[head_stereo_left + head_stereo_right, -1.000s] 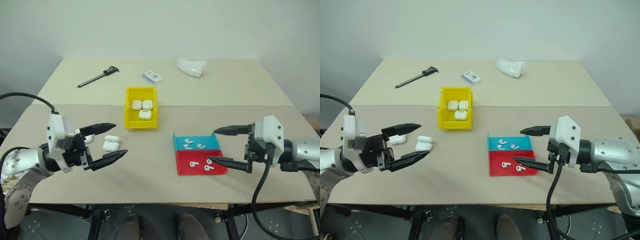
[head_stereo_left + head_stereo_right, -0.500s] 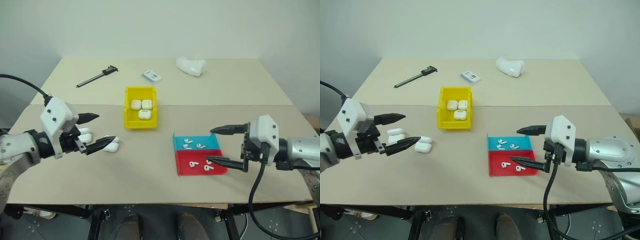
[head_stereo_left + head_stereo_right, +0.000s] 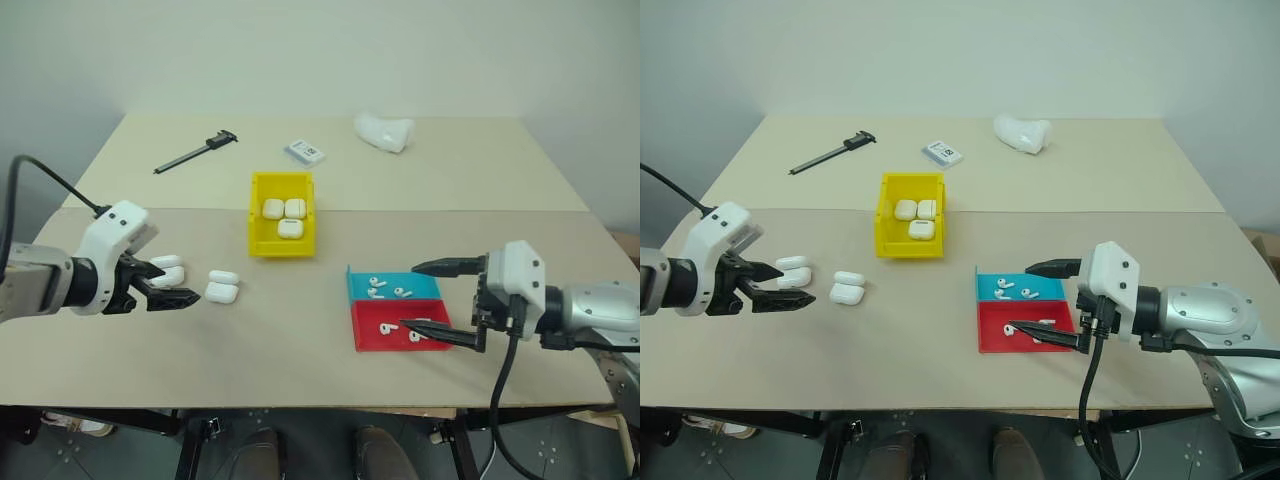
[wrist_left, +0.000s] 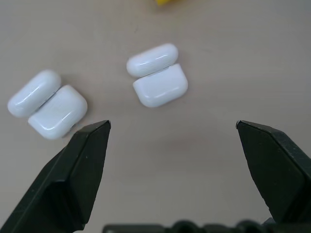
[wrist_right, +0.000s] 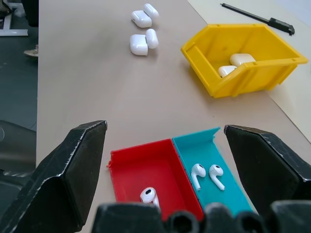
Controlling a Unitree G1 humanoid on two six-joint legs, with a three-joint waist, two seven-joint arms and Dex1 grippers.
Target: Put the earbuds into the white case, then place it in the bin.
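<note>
White case [image 4: 158, 75] just beyond the left gripper's [image 4: 175, 128] wide-spread fingers [image 4: 87, 160], untouched.

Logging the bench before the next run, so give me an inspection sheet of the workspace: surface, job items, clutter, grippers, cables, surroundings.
Surface: beige table, seam across the middle.
Job's things: two open white cases lying left of centre; yellow bin holding three cases; earbuds in the blue tray, more in the red tray.
Clutter: caliper, printed card, lumpy white object at the far edge.
Grippers: left gripper open, beside the cases; right gripper open, over the trays; both empty.
Cables: black cable to left arm; another hanging from right wrist.
Surroundings: plain white wall.
</note>
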